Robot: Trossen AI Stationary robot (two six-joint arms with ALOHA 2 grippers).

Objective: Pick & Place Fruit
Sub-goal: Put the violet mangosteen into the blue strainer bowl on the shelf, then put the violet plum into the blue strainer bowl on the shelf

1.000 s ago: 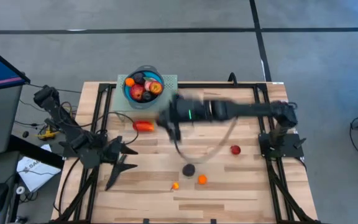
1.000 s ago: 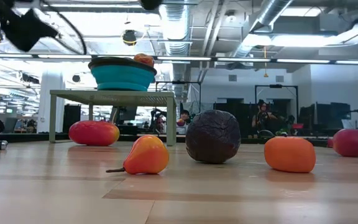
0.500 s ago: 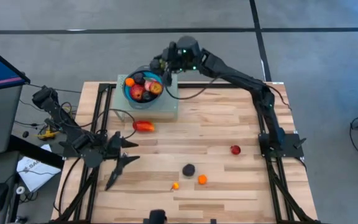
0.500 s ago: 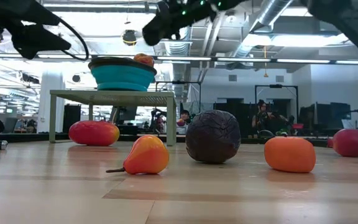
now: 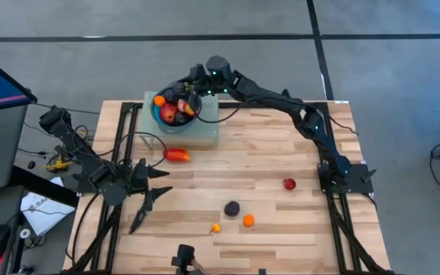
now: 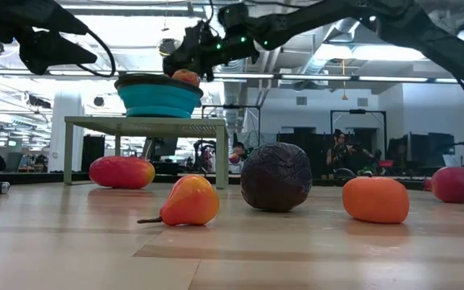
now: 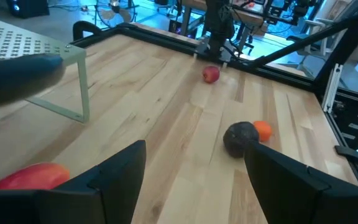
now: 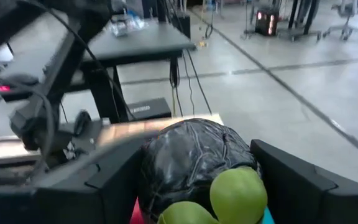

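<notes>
Your right gripper (image 5: 188, 85) hangs over the blue bowl (image 5: 159, 114), fingers around a wrinkled dark purple ball with green lobes. Directly beneath it: red and orange fruit. Farther out on the table lie a long red-orange piece (image 5: 176, 154), a dark ball (image 5: 232, 208), an orange ball (image 5: 248, 221), a small pear-shaped piece (image 5: 215, 228) and a red ball (image 5: 289, 183). Your left gripper (image 5: 153, 192) waits open, nearest the long piece.

— What do the arms look like from my feed?
— Both are matte black, jointed tubes; the right arm (image 5: 281, 103) has green lights near its wrist. I see loose black cables along the left arm (image 5: 90, 164), and each gripper ends in two flat, angular black fingers (image 7: 120, 171)
</notes>
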